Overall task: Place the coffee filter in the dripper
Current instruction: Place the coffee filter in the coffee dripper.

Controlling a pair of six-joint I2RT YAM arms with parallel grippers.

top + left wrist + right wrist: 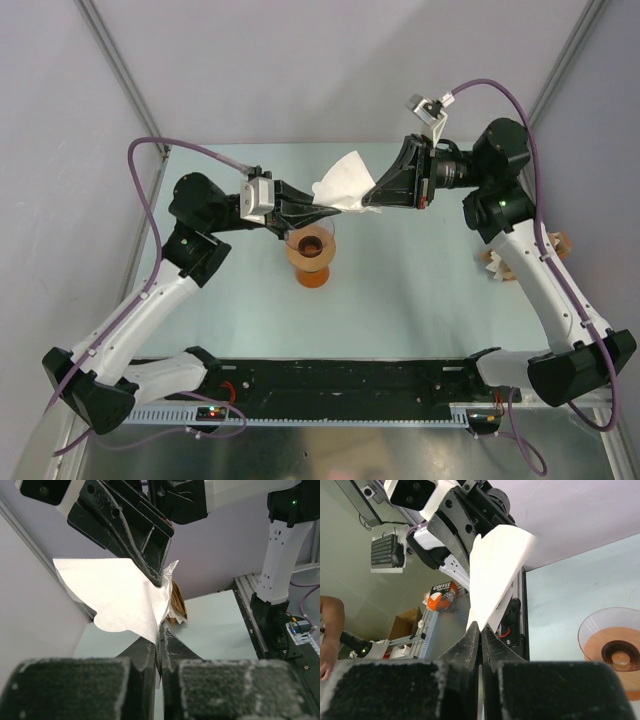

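Left gripper (316, 207) clenched on one edge of thin white paper coffee filter (342, 183); right gripper (368, 203) clamped on the opposite edge. Filter held aloft, just beyond and slightly right of clear brown-collared cone dripper (312, 250) standing on pale table (420, 290).

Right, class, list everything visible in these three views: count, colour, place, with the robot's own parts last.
coffee filter: one, white, held off the table between both grippers.
dripper: one, clear cone, brown collar, orange base, upright mid-table.
paper fan stack: one, tan and white, table's right edge.
table: one, pale green, under the dripper.
coffee bag: one, orange and black, beyond the table, right wrist view.
person's arm: one, bare, left edge of right wrist view.
left gripper: one, black, shut on the coffee filter.
right gripper: one, black, shut on the coffee filter's other side.
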